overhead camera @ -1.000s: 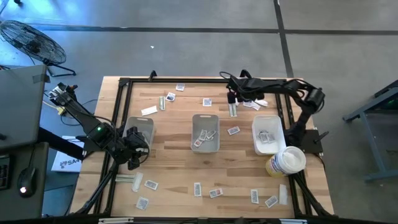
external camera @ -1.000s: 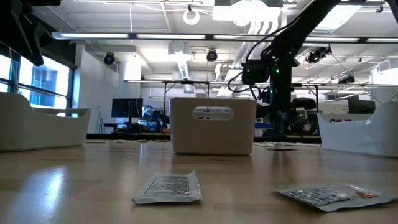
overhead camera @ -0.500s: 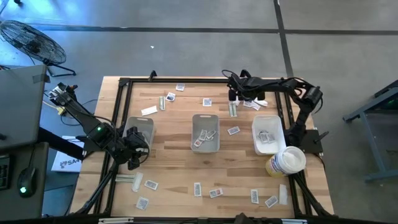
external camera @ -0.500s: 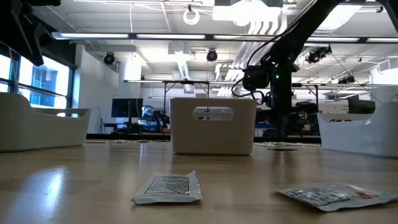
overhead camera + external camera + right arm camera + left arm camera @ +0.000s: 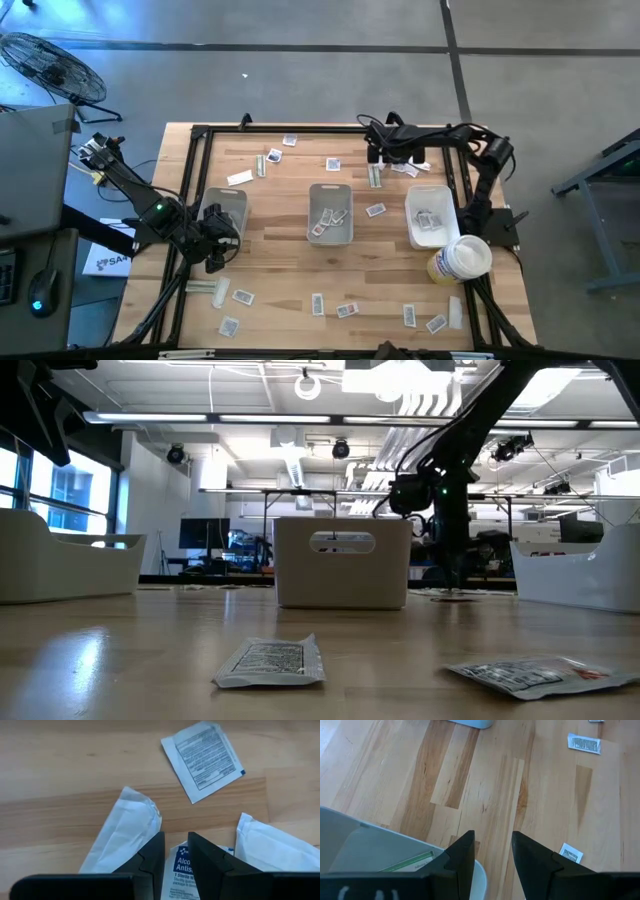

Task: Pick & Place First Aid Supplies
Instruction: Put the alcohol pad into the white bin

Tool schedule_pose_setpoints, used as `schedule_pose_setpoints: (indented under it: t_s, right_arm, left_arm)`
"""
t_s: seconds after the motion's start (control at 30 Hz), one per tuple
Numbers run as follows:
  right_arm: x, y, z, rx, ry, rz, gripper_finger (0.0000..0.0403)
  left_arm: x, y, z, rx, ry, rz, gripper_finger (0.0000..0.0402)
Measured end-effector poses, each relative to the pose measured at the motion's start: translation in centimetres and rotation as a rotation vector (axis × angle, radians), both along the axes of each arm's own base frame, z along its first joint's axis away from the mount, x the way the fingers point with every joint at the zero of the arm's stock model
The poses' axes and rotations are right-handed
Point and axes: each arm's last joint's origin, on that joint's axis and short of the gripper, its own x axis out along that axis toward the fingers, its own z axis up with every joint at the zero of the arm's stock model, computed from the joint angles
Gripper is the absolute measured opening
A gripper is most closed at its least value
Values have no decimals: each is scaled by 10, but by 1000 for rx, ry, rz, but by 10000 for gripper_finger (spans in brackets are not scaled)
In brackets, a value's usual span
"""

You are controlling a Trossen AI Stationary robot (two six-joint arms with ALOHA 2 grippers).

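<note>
My right gripper [image 5: 392, 152] [image 5: 175, 840] hangs near the table's far edge, pointing down, open with a narrow gap. Under that gap lies a square alcohol sachet with blue print [image 5: 182, 865]. A plain white wrapper [image 5: 125, 835] lies on one side of it and a second wrapper [image 5: 270, 850] on the other. A printed sachet [image 5: 202, 752] lies flat farther off. My left gripper [image 5: 214, 258] [image 5: 492, 837] waits, open, over the near rim of the left grey tray [image 5: 226, 204], which holds a green-white strip [image 5: 405, 865]. My right gripper stands with its fingertips [image 5: 156, 845] over the alcohol sachet's edge [image 5: 176, 851], coming from above. Whether they touch the sachet cannot be told; it lies flat on the table.
A middle grey tray [image 5: 330, 212] and a right white tray [image 5: 428, 215] hold packets. A round white tub [image 5: 460, 258] stands near the right tray. Several sachets lie scattered along the near edge [image 5: 345, 310] [image 5: 270, 660] and far left [image 5: 265, 160]. A black rail [image 5: 195, 150] frames the table.
My right gripper has come down toward the packets at the far edge and shifted slightly toward the table's right. The packets and trays have stayed in place.
</note>
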Motion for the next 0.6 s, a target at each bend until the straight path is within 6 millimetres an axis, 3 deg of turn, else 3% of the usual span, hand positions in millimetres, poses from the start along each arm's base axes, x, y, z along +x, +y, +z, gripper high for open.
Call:
schedule_pose_setpoints:
  t_s: [0.33,0.6]
  right_arm:
    - [1,0,-3,2,-3,-20,72]
    - [3,1,-4,-2,-30,-66,9]
  left_arm:
    - [0,0,0,0,0,0,128]
    - [0,0,0,0,0,0,128]
